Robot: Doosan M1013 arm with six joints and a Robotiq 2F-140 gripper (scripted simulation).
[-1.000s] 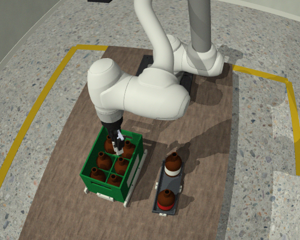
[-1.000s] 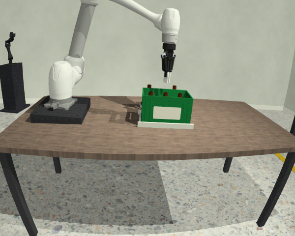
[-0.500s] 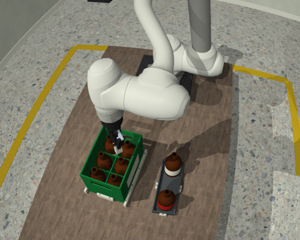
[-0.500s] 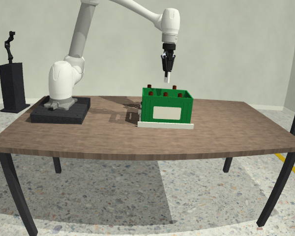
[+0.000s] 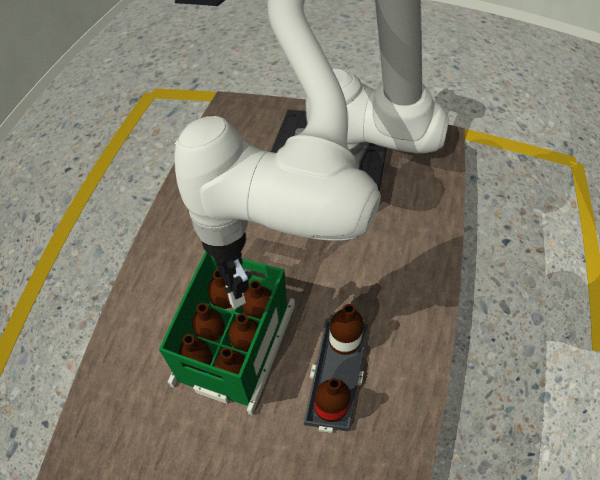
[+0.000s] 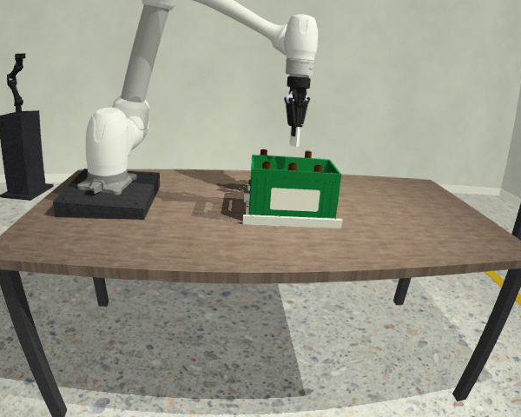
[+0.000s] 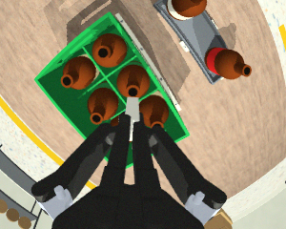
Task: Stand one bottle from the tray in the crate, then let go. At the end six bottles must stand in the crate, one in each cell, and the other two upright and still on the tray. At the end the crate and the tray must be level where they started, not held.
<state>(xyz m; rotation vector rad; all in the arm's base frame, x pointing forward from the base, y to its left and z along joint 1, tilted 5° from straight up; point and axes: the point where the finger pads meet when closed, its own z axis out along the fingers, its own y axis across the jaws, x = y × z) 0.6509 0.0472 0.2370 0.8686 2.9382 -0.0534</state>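
The green crate (image 5: 202, 373) (image 6: 260, 197) (image 7: 43, 80) stands level on the table and holds six brown bottles, one in each cell, such as the far right one (image 5: 256, 298) and a near one (image 5: 229, 360). Their tops (image 6: 292, 166) show above its rim. The grey tray (image 5: 344, 366) (image 7: 196, 32) lies to the crate's right. It carries a white-banded bottle (image 5: 346, 328) (image 7: 188, 0) and a red-banded bottle (image 5: 332, 400) (image 7: 229, 64), both upright. My gripper (image 5: 235, 299) (image 6: 294, 141) (image 7: 132, 106) hangs a little above the crate's far cells, fingers shut together with nothing between them. The crate hides the tray in the side view.
White brackets (image 6: 292, 221) edge the crate's foot. The arm's black base plate (image 6: 106, 199) sits at the table's far end. A black pedestal (image 6: 20, 152) stands on the floor beyond the table. A yellow line (image 5: 57, 237) marks the floor around the table.
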